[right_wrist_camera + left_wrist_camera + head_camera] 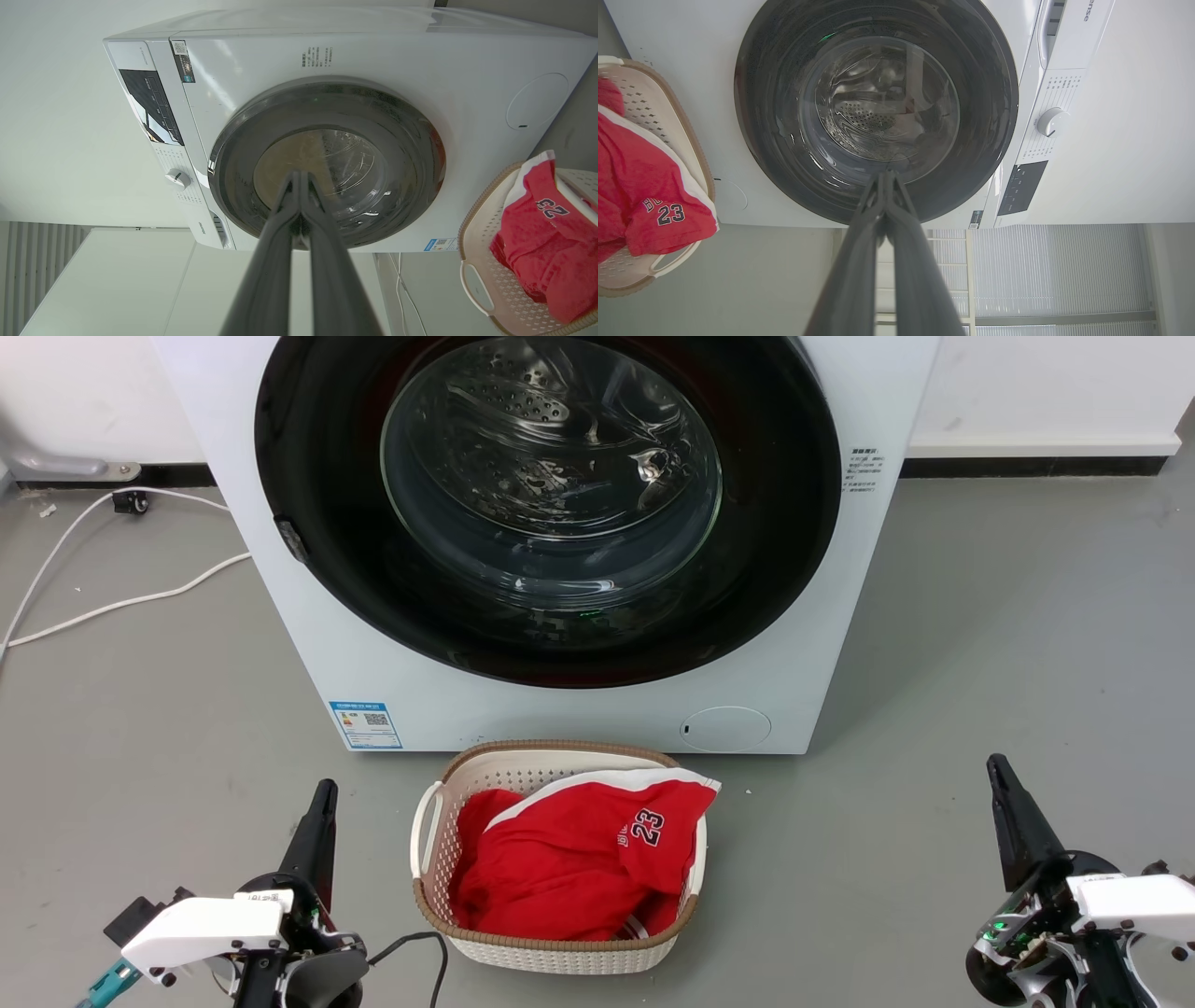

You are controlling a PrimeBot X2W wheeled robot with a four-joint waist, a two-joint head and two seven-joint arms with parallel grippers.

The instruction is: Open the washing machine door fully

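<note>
The white washing machine stands straight ahead on the floor. Its big round glossy black washing machine door lies flat against the front, shut, with the steel drum showing through the clear glass bowl. A small latch tab sits on the door's left rim. My left gripper rests low at the lower left, fingers pressed together, well short of the machine. My right gripper rests at the lower right, also shut and empty. In the wrist views the door lies beyond each pair of closed fingertips.
A white woven laundry basket holding a red jersey numbered 23 sits on the floor right in front of the machine, between my arms. White cables trail across the grey floor at the left. A control panel and knob are on the machine's top.
</note>
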